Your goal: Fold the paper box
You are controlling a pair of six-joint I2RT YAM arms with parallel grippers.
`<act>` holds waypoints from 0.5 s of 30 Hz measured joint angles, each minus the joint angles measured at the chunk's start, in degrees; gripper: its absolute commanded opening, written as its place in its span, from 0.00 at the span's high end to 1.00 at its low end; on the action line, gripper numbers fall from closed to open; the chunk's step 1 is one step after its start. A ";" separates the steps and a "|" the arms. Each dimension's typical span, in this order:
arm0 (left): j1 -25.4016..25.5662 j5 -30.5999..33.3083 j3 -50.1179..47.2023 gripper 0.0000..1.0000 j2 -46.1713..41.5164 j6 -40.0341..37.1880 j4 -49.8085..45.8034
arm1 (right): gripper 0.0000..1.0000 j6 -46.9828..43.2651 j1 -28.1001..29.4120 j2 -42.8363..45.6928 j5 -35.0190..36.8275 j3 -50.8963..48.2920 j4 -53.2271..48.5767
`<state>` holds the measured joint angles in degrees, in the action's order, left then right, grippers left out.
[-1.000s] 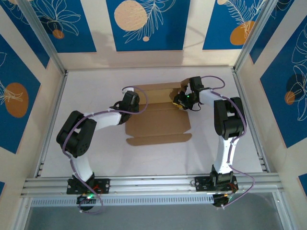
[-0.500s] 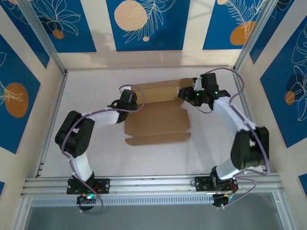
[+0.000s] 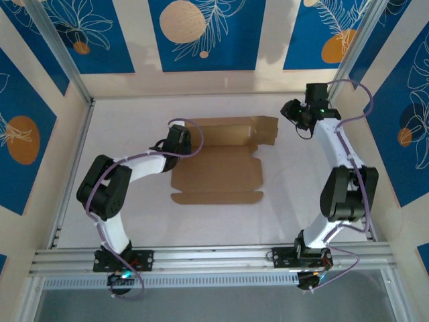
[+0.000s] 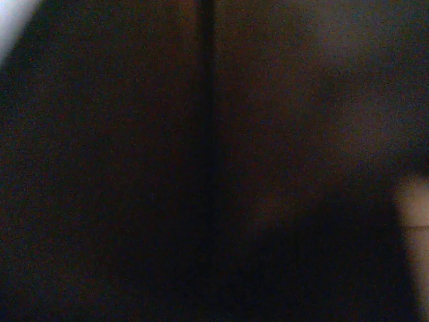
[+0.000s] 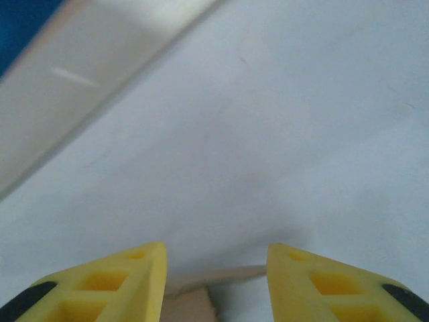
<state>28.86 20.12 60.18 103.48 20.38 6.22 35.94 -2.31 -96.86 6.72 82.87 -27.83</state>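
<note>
- The right gripper (image 3: 293,111) hangs over the back right of the table (image 3: 134,121). Its yellow fingers (image 5: 127,282) are spread with nothing between them, well apart from the box's right end.
- The left gripper (image 3: 179,142) has its fingers pressed together at the back left corner of the paper box (image 3: 218,171). Whether cardboard is pinched between them cannot be told, as the left wrist view is dark and blurred.
- The paper box lies partly folded mid-table, its back wall standing up, between the two arms, with a long flap along its near edge.
</note>
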 measured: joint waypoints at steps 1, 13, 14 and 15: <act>0.00 -0.09 0.00 1.00 -0.07 -0.87 -0.04 | 0.57 -0.15 -0.50 -1.27 0.13 0.35 -0.48; 0.00 -0.22 -0.02 1.00 -0.37 -6.88 -0.55 | 0.66 -6.93 0.59 -9.11 -8.24 -2.58 -0.28; 0.00 -0.17 -0.02 1.00 -0.37 -6.88 -0.57 | 0.67 -7.52 1.60 -9.09 -9.22 -3.41 0.02; -0.11 -0.20 -0.02 1.00 -0.37 -6.91 -0.55 | 0.68 -8.02 2.47 -9.05 -10.12 -4.17 0.37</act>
<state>28.75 19.92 60.16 103.11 13.47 5.67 27.92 0.16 -105.91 -3.40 78.70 -27.46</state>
